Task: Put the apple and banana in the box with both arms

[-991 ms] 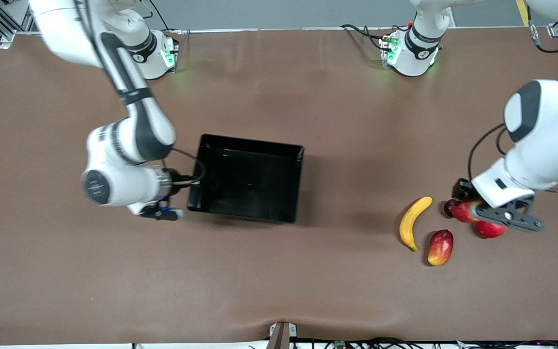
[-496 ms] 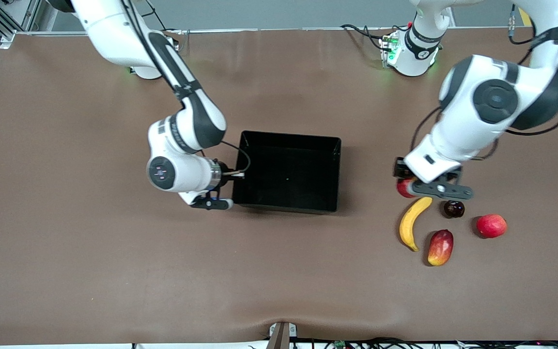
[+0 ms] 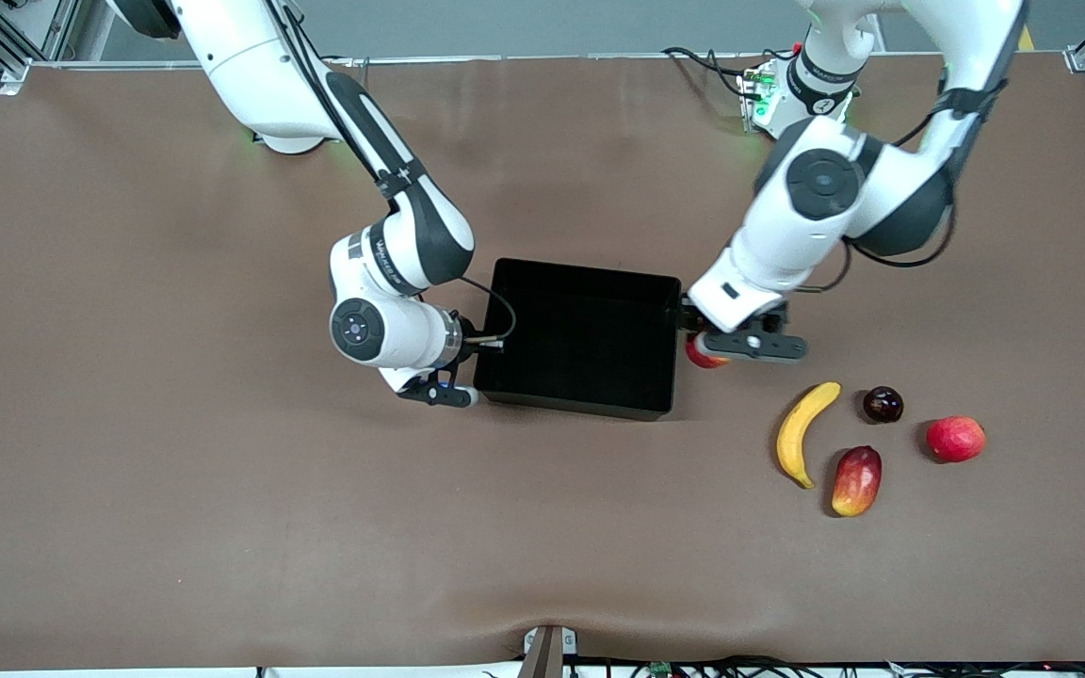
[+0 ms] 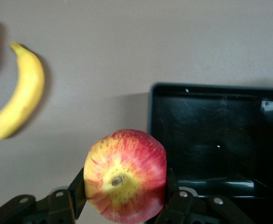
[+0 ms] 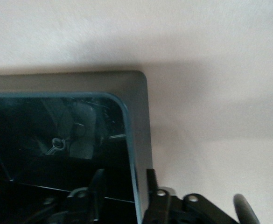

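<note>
My left gripper [image 3: 716, 348] is shut on the apple [image 3: 701, 359] and holds it over the table, just outside the box's wall at the left arm's end. In the left wrist view the apple [image 4: 125, 168], red with yellow streaks and a pale dimple, sits between the fingers of the left gripper [image 4: 125, 189]. The black box [image 3: 580, 282] stands mid-table and is empty. My right gripper [image 3: 467, 381] is opening at the box's wall at the right arm's end; in the right wrist view the right gripper [image 5: 125, 193] has the wall [image 5: 141, 140] between its fingers. The banana [image 3: 804, 433] lies on the table.
Beside the banana lie a red-and-yellow mango-like fruit [image 3: 856, 480], a small dark fruit [image 3: 882, 404] and a pinkish-red round fruit [image 3: 955, 439], all toward the left arm's end. The banana [image 4: 17, 107] and the box [image 4: 220, 93] also show in the left wrist view.
My right gripper has dragged the box toward the left arm's end. My left gripper has lifted the apple from among the fruit and carried it to the box's wall.
</note>
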